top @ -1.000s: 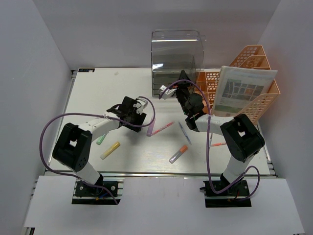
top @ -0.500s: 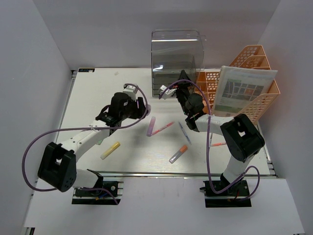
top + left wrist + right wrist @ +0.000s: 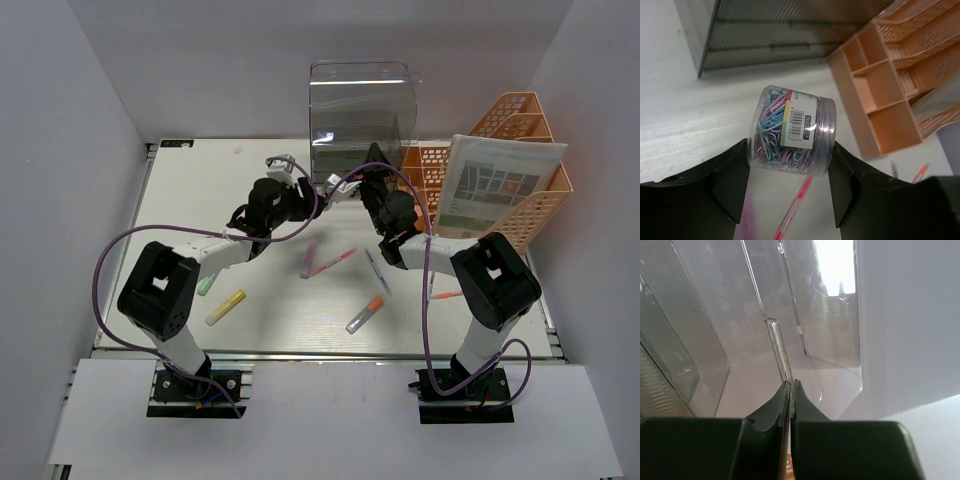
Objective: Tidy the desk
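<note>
White surface (image 3: 180, 200) lay across the middle, pens (image 3: 330, 262) strewn toward 5 o'clock. Left gripper (image 3: 283, 192), pinching a paper-clip jar (image 3: 790, 132), had swung toward the clear drawer box (image 3: 360, 105) at 12 o'clock; right gripper (image 3: 372, 187) stayed pressed together beside it.

Blurred purple marker (image 3: 747, 220) (cropped below)

Back-left surface (image 3: 190, 190) lies open for passage. The clear drawer box (image 3: 360, 110) and orange rack (image 3: 520, 205) wall off the back right. Loose pens (image 3: 331, 262) and highlighters (image 3: 226, 307) litter the centre and front left.
</note>
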`<action>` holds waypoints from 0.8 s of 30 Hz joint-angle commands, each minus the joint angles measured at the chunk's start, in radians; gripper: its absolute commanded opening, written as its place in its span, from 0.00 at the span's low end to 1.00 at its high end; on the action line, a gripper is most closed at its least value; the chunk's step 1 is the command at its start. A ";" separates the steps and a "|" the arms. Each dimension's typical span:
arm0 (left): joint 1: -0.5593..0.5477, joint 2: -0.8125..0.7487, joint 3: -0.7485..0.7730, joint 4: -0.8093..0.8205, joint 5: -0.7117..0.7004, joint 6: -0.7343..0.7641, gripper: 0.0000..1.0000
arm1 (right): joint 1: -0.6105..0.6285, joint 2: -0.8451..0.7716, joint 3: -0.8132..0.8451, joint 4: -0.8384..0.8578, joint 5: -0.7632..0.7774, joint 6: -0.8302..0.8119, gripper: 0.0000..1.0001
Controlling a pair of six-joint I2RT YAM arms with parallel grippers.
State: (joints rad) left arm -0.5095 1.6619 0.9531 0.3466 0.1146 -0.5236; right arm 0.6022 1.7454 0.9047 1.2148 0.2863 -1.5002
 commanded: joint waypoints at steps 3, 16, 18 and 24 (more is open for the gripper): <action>-0.007 0.036 0.102 0.206 -0.007 -0.021 0.14 | -0.013 -0.037 0.039 0.448 0.040 0.021 0.00; -0.017 0.180 0.159 0.471 -0.067 -0.016 0.12 | -0.016 -0.030 0.039 0.456 0.039 0.023 0.00; -0.026 0.191 0.159 0.511 -0.076 -0.016 0.12 | -0.015 -0.029 0.042 0.454 0.040 0.024 0.00; -0.044 0.213 0.182 0.555 -0.133 -0.006 0.12 | -0.013 -0.030 0.042 0.456 0.039 0.028 0.00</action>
State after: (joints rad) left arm -0.5354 1.8782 1.0748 0.8089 0.0280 -0.5396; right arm 0.5995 1.7454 0.9051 1.2148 0.2928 -1.4994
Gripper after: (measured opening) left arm 0.679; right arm 0.016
